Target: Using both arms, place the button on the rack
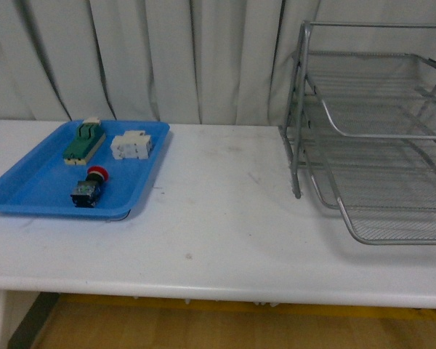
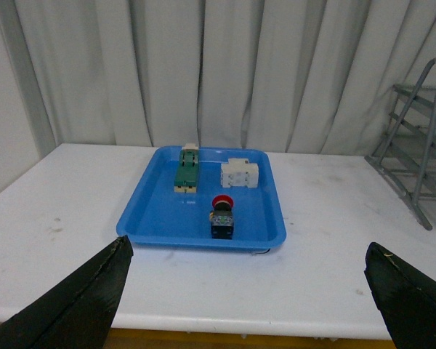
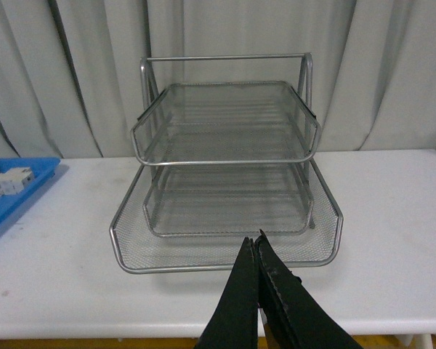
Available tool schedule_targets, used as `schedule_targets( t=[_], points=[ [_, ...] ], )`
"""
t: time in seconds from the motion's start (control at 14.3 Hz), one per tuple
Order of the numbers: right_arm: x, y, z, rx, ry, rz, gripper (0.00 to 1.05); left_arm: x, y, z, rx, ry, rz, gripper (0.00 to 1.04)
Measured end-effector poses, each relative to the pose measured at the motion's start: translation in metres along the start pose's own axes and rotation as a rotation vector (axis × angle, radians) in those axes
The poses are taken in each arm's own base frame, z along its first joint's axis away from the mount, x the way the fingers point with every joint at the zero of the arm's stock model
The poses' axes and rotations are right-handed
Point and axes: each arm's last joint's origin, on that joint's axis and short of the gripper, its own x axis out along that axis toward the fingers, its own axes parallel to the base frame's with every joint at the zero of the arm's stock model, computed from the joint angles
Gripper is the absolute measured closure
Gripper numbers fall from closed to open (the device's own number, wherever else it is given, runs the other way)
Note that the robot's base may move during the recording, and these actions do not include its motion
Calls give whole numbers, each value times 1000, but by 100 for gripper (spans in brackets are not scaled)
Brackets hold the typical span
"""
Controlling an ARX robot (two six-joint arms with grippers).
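Beyond spread left jaws lies the button (image 2: 221,215).

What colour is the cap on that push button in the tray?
Red; the button shows best in the left wrist view.

My left gripper (image 2: 248,247) stands wide apart, with bare table (image 2: 73,203) between it and the tray (image 2: 160,211); only the tray's low rim stands in the way. Inside, the button (image 2: 221,213) lies alone at the near side, the green block (image 2: 187,169) and white block (image 2: 239,174) behind it and apart. A broad bare stretch of table separates tray and rack (image 3: 225,156). The rack's tiers face my right gripper (image 3: 253,238), the bottom one nearest. The curtain (image 1: 167,58) walls off the back.
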Motion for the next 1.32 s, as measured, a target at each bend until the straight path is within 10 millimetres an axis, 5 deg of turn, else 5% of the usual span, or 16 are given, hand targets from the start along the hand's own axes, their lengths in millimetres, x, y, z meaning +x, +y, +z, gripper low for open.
schedule_targets(
  t=[0.63,0.77,0.91,1.12,1.32],
  points=[
    [0,16,-1,-8,1,-6,103,0,0,0,0,0,0,7],
    [0,16,-1,-9,1,-6,86,0,0,0,0,0,0,7],
    [0,16,-1,-9,1,-6,48,0,0,0,0,0,0,7],
    [0,16,-1,-9,1,-6,12,0,0,0,0,0,0,7],
    [0,16,-1,-9,1,-6,6,0,0,0,0,0,0,7]
  ],
)
